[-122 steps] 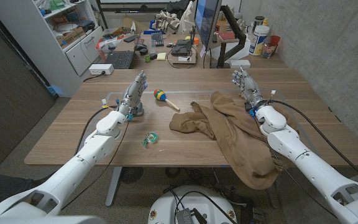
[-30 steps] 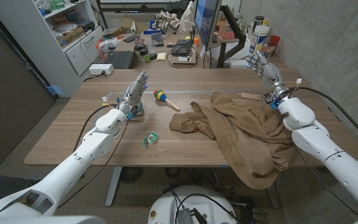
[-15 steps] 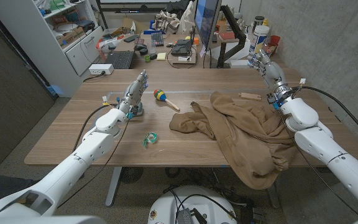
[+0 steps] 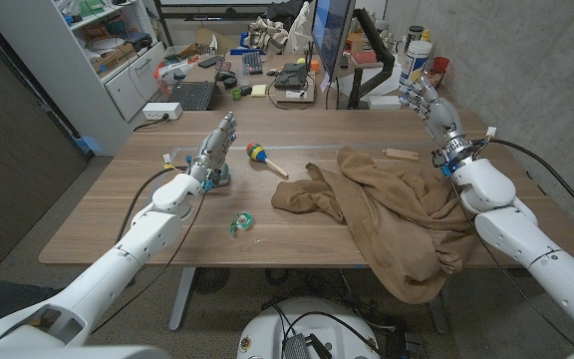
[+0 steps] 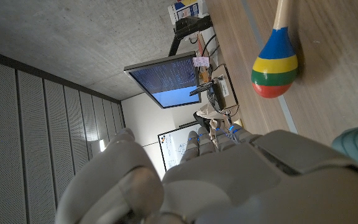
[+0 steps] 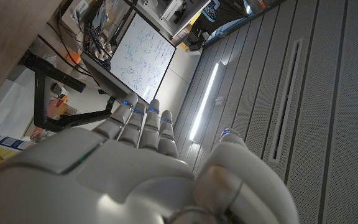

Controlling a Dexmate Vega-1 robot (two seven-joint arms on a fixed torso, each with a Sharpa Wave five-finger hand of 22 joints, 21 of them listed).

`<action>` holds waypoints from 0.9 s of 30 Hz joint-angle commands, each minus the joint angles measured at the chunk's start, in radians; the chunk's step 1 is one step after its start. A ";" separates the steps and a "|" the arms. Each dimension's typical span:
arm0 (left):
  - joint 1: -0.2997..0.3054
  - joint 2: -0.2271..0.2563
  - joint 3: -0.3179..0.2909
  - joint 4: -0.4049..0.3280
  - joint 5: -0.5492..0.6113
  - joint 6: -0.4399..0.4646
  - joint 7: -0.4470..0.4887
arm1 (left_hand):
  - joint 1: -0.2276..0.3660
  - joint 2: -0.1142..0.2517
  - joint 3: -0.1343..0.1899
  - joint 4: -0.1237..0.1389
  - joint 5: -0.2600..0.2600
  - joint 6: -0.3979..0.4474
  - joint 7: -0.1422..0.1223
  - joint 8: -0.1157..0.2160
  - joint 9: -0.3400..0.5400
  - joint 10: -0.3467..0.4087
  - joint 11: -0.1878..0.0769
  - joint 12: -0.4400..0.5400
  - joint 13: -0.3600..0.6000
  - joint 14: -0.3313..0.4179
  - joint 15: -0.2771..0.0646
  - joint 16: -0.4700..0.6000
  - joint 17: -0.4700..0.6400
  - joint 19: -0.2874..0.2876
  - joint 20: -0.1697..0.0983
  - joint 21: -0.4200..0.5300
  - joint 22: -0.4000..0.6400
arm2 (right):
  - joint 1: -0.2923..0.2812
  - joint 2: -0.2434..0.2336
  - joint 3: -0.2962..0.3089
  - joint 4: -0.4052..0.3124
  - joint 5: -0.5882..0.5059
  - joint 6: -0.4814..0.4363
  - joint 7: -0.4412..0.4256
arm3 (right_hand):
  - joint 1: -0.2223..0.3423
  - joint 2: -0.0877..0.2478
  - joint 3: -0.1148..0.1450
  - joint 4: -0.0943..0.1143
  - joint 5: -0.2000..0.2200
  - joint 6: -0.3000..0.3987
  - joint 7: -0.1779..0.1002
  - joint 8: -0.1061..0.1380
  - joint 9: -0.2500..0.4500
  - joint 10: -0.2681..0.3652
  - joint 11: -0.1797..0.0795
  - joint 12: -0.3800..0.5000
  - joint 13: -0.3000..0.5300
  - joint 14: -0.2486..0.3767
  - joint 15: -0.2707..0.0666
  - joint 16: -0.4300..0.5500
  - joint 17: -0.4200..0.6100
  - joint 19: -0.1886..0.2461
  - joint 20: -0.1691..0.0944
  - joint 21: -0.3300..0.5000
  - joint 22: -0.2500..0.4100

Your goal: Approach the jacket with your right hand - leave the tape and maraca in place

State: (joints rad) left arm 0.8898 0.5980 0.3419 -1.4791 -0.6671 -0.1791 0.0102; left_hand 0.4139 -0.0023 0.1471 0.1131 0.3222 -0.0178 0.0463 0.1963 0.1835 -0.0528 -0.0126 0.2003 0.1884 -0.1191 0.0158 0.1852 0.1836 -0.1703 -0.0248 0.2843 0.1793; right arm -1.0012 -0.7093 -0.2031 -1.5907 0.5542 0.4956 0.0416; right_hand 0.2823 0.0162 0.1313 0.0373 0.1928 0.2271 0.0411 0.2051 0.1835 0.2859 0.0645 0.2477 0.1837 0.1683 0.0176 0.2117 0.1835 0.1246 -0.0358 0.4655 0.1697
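Tan jacket (image 4: 387, 214) looks soft, floppy; I'd pinch a raised fold; right hand (image 4: 438, 115) open, empty.

A wooden desk (image 4: 147, 214) stood on grey carpet (image 4: 38, 214). Behind it, a second desk (image 4: 267, 95) was cluttered with a monitor (image 4: 332, 35), a keyboard (image 4: 192, 95) and bottles (image 4: 415, 62). A white shelf unit (image 4: 118, 60) stood at left, a grey concrete wall (image 4: 526, 70) at right.
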 commanded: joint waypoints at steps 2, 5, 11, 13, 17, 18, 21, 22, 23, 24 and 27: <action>-0.007 0.003 0.001 0.008 -0.001 0.004 -0.005 | 0.004 0.011 -0.005 -0.003 0.008 0.008 0.003 0.004 0.003 -0.007 0.001 0.003 0.002 -0.010 -0.001 0.005 0.004 -0.001 0.001 -0.004 0.002 | -0.037 0.015 0.020 0.001 0.062 0.068 0.056 | -0.006 -0.006 -0.006 0.000 0.011 0.014 0.001 0.003 0.005 0.013 -0.002 0.006 0.004 0.012 0.000 0.001 0.003 0.012 0.000 -0.001 0.004; -0.009 0.003 0.002 0.010 0.000 0.004 -0.006 | 0.004 0.012 -0.005 -0.003 0.008 0.007 0.003 0.003 0.003 -0.008 0.001 0.003 0.002 -0.010 -0.002 0.005 0.004 -0.002 0.002 -0.006 0.002 | -0.045 0.014 0.024 0.000 0.056 0.078 0.056 | -0.006 -0.007 -0.007 0.000 0.011 0.015 0.000 0.003 0.005 0.015 -0.003 0.007 0.004 0.014 -0.002 0.001 0.002 0.014 0.001 -0.002 0.004; -0.011 0.004 0.003 0.010 0.002 0.002 -0.010 | 0.004 0.013 -0.007 -0.003 0.008 0.007 0.004 0.003 0.003 -0.009 0.001 0.003 0.002 -0.010 -0.002 0.005 0.004 -0.002 0.002 -0.008 0.003 | -0.058 0.010 0.029 -0.006 0.034 0.095 0.054 | -0.005 -0.009 -0.008 -0.002 0.011 0.018 -0.004 0.003 0.005 0.019 -0.003 0.007 0.004 0.018 -0.004 0.001 0.002 0.019 0.002 -0.003 0.004; -0.011 0.005 0.004 0.009 0.003 0.003 -0.010 | 0.004 0.013 -0.007 -0.003 0.008 0.008 0.004 0.003 0.003 -0.009 0.000 0.003 0.002 -0.012 -0.001 0.005 0.004 -0.002 0.003 -0.008 0.003 | -0.060 0.010 0.030 -0.006 0.026 0.103 0.054 | -0.005 -0.009 -0.008 -0.002 0.012 0.019 -0.006 0.003 0.005 0.020 -0.004 0.007 0.004 0.020 -0.005 0.001 0.002 0.021 0.002 -0.004 0.004; -0.012 0.005 0.004 0.010 0.003 0.004 -0.011 | 0.004 0.013 -0.008 -0.003 0.008 0.009 0.004 0.003 0.003 -0.009 0.000 0.003 0.002 -0.012 -0.002 0.005 0.004 -0.004 0.002 -0.010 0.003 | -0.071 0.003 0.037 -0.018 -0.020 0.113 0.028 | -0.004 -0.007 -0.007 -0.003 0.012 0.022 -0.008 0.004 0.005 0.023 -0.006 0.008 0.004 0.021 -0.006 0.000 0.002 0.025 0.000 -0.005 0.004; -0.013 0.005 0.004 0.011 0.003 0.005 -0.011 | 0.004 0.014 -0.008 -0.003 0.008 0.009 0.004 0.003 0.003 -0.009 0.001 0.003 0.002 -0.012 -0.002 0.005 0.004 -0.004 0.003 -0.011 0.003 | -0.074 0.002 0.039 -0.019 -0.027 0.116 0.025 | -0.004 -0.007 -0.007 -0.003 0.013 0.022 -0.008 0.004 0.005 0.023 -0.005 0.008 0.004 0.022 -0.006 0.000 0.002 0.025 0.001 -0.005 0.004; -0.014 0.005 0.005 0.014 0.002 0.008 -0.011 | 0.004 0.014 -0.009 -0.003 0.007 0.009 0.004 0.003 0.003 -0.010 -0.006 0.003 0.002 -0.012 -0.003 0.005 0.004 -0.004 0.002 -0.013 0.003 | -0.079 0.000 0.042 -0.023 -0.049 0.123 0.013 | -0.003 -0.007 -0.007 -0.003 0.013 0.023 -0.009 0.004 0.005 0.024 -0.006 0.008 0.004 0.022 -0.007 0.000 0.002 0.027 -0.001 -0.005 0.004; -0.016 0.005 0.006 0.016 0.002 0.009 -0.013 | 0.004 0.014 -0.010 -0.003 0.007 0.010 0.003 0.003 0.003 -0.009 -0.004 0.003 0.002 -0.012 -0.002 0.005 0.004 -0.003 0.002 -0.013 0.003 | -0.080 0.000 0.044 -0.022 -0.060 0.127 0.008 | -0.003 -0.007 -0.007 -0.003 0.013 0.024 -0.009 0.004 0.005 0.024 -0.006 0.008 0.004 0.023 -0.007 0.000 0.002 0.028 -0.001 -0.006 0.004; -0.016 0.005 0.007 0.016 0.003 0.011 -0.012 | 0.004 0.014 -0.010 -0.003 0.007 0.010 0.004 0.003 0.003 -0.008 -0.004 0.003 0.002 -0.012 -0.002 0.005 0.004 -0.003 0.002 -0.013 0.003 | -0.081 -0.001 0.044 -0.022 -0.064 0.129 0.007 | -0.003 -0.007 -0.008 -0.003 0.013 0.025 -0.010 0.004 0.005 0.025 -0.006 0.007 0.004 0.024 -0.008 0.000 0.002 0.028 -0.001 -0.006 0.004; -0.016 0.005 0.007 0.016 0.003 0.011 -0.012 | 0.004 0.014 -0.010 -0.003 0.007 0.010 0.004 0.003 0.003 -0.010 -0.002 0.003 0.002 -0.012 -0.003 0.005 0.004 -0.003 0.003 -0.014 0.003 | -0.081 -0.001 0.044 -0.022 -0.064 0.129 0.007 | -0.003 -0.007 -0.008 -0.004 0.013 0.025 -0.010 0.004 0.005 0.025 -0.005 0.008 0.004 0.024 -0.008 0.000 0.002 0.028 -0.001 -0.007 0.004; -0.017 0.006 0.008 0.016 0.001 0.017 -0.012 | 0.004 0.015 -0.011 -0.003 0.007 0.009 0.003 0.003 0.003 -0.010 -0.003 0.003 0.002 -0.012 -0.002 0.005 0.004 -0.003 0.003 -0.014 0.003 | -0.086 -0.007 0.049 -0.023 -0.077 0.134 0.003 | -0.003 -0.007 -0.008 -0.004 0.014 0.027 -0.010 0.004 0.005 0.027 -0.006 0.008 0.004 0.026 -0.010 0.000 0.002 0.030 -0.001 -0.008 0.004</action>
State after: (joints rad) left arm 0.8773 0.6021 0.3462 -1.4673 -0.6659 -0.1740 0.0004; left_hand 0.4179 0.0017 0.1402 0.1119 0.3222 -0.0141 0.0500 0.1963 0.1835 -0.0563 -0.0161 0.2003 0.1884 -0.1190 0.0158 0.1852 0.1836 -0.1703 -0.0248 0.2766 0.1791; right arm -1.0684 -0.7050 -0.1673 -1.6060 0.5316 0.6050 0.0681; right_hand 0.2781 0.0120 0.1272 0.0332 0.1999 0.2432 0.0321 0.2051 0.1835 0.3038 0.0608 0.2515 0.1837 0.1862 0.0105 0.2117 0.1835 0.1459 -0.0357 0.4584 0.1697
